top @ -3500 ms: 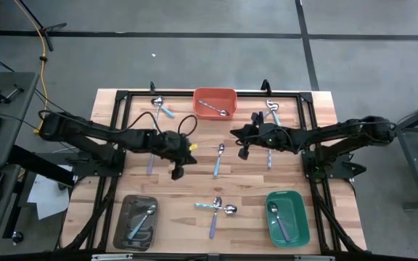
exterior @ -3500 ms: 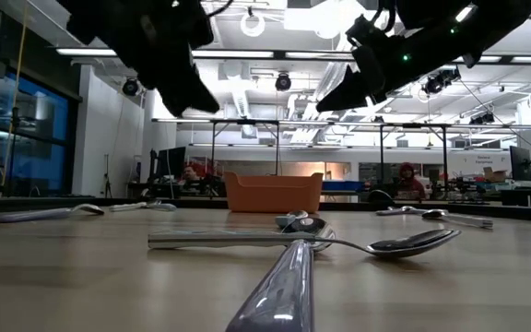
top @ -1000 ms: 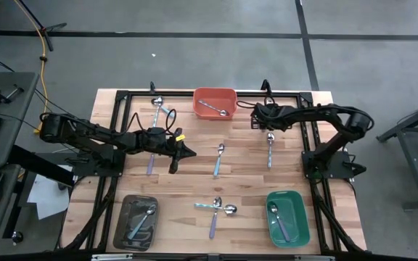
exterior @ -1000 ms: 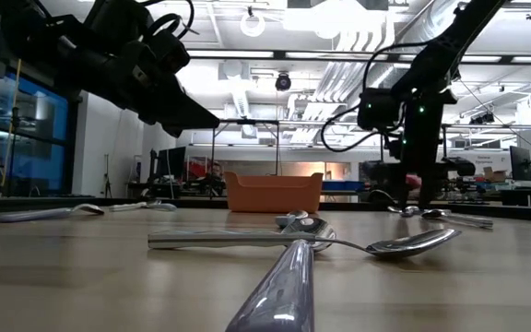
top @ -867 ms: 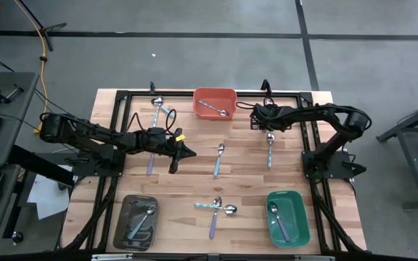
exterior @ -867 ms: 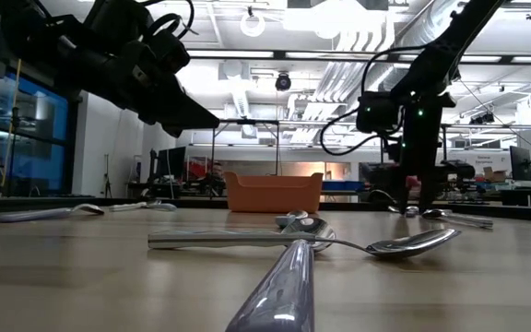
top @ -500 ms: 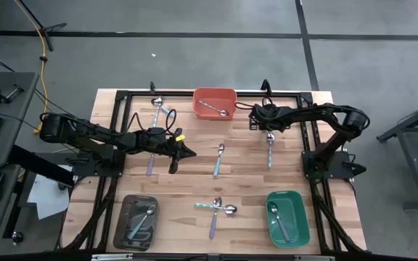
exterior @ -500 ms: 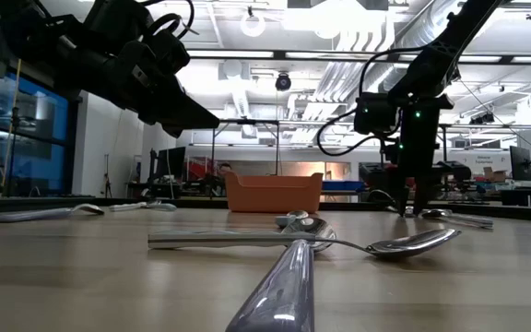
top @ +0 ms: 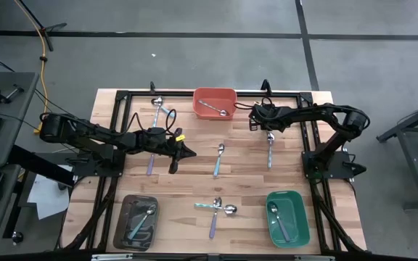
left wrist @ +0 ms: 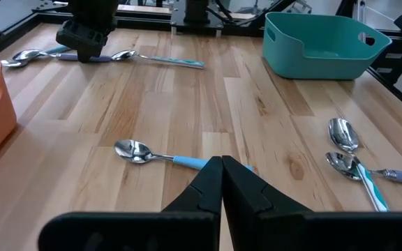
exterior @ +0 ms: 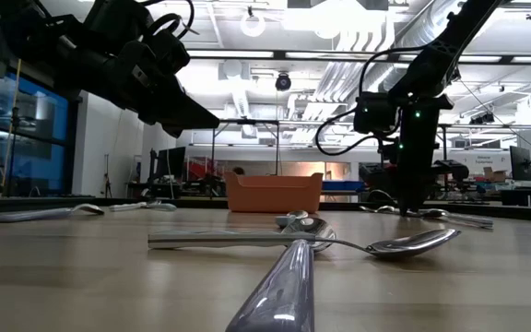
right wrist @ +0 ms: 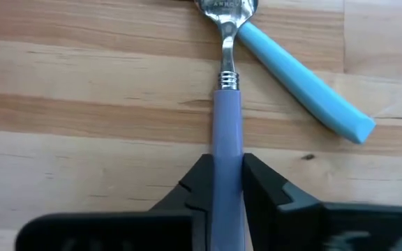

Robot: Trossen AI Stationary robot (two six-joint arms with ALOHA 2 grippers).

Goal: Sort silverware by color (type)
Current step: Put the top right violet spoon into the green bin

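Observation:
My right gripper (top: 255, 119) is down at the table's far right, next to the orange tray (top: 215, 95). It is shut on a lavender-handled spoon (right wrist: 227, 118), whose bowl lies over a light blue-handled spoon (right wrist: 299, 80). My left gripper (top: 187, 152) hovers shut over the table's middle left. A blue-handled spoon (left wrist: 152, 153) lies flat on the wood just ahead of it. Other spoons lie flat at the far left (top: 158, 109), right of centre (top: 270, 148) and near centre (top: 215, 210). My right gripper pinches the lavender handle (right wrist: 227, 143) between its two fingers (right wrist: 199, 183), a short way behind the metal neck. It comes from above, pointing down (exterior: 404, 198), one finger on each side of the handle. The spoon stays level at table height; whether it is lifted, I cannot tell.
The orange tray holds a silver spoon. The grey tray (top: 122, 225) at the near left and the teal tray (top: 303, 217) at the near right each hold one spoon. A dark frame (top: 122, 98) runs round the table's edges. Bare wood shows between the spoon groups.
My right gripper has moved well toward the table's right and sunk far down at the far-right spoons. My left arm has kept still.

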